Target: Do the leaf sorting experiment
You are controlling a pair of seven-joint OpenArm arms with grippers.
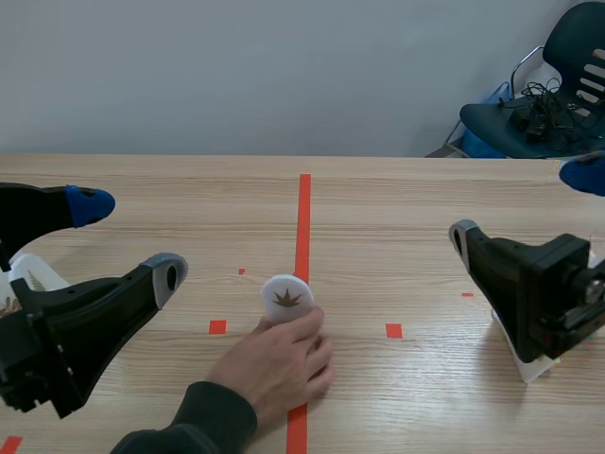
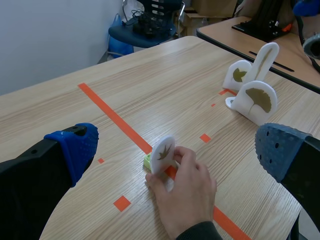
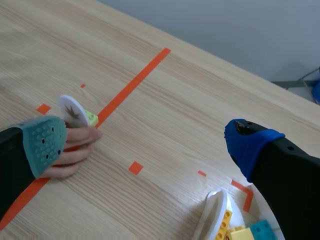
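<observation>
A white disc (image 1: pixel 286 297) printed with a brown leaf stands upright on the long orange tape line. A person's hand (image 1: pixel 279 364) reaches in from the near edge and holds the disc. In the left wrist view the disc (image 2: pixel 163 153) sits on a small green base (image 2: pixel 147 161), with the hand (image 2: pixel 187 192) around it. My left gripper (image 1: pixel 128 238) hangs open to the left of the disc, well apart from it. My right gripper (image 1: pixel 522 204) is open at the far right. From the right wrist view the disc (image 3: pixel 72 110) lies ahead of the grey-green finger pad (image 3: pixel 45 145).
A white rack with ginkgo-leaf cards (image 2: pixel 259 98) stands on the right side of the table, beneath the right arm (image 1: pixel 529 364); coloured bricks (image 3: pixel 242 231) lie beside it. Another white holder (image 1: pixel 30 274) is behind the left arm. A dark chair (image 1: pixel 548 95) stands beyond the table.
</observation>
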